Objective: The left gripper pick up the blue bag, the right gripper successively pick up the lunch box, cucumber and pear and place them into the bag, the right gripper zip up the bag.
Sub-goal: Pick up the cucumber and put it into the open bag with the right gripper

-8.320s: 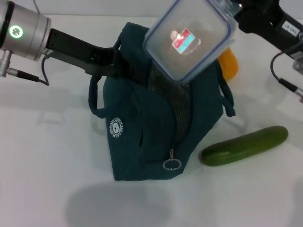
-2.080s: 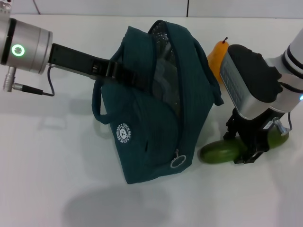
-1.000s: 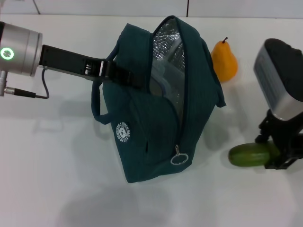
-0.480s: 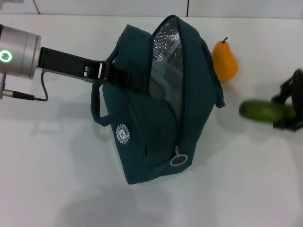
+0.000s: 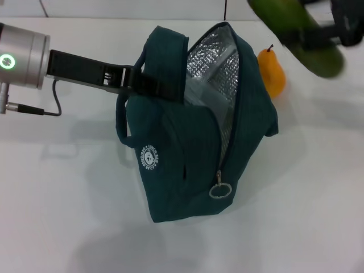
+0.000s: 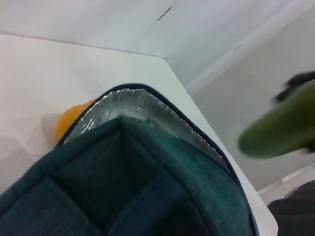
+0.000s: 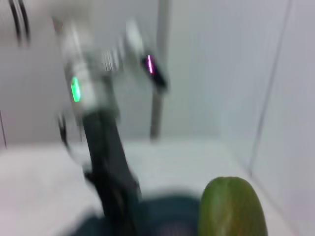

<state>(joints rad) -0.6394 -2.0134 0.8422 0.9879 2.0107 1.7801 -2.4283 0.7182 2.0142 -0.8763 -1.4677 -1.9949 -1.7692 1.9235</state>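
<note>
The blue bag (image 5: 193, 142) stands open on the white table, its silver lining (image 5: 213, 51) showing and the lunch box (image 5: 202, 91) partly visible inside. My left gripper (image 5: 145, 84) is shut on the bag's cloth at the left side of its mouth and holds it up. My right gripper (image 5: 321, 34) is shut on the green cucumber (image 5: 296, 31) and holds it in the air above and right of the bag's mouth. The cucumber also shows in the left wrist view (image 6: 280, 128) and the right wrist view (image 7: 231, 209). The orange pear (image 5: 272, 71) stands on the table behind the bag's right side.
The bag's zip pull ring (image 5: 219, 190) hangs at its front corner. The left arm's cable (image 5: 34, 108) trails at the left edge. White table (image 5: 68, 216) lies all round the bag.
My right gripper has lifted the cucumber off the table from the right of the bag and carried it up and back above and right of the bag's mouth. The bag's mouth has opened wider.
</note>
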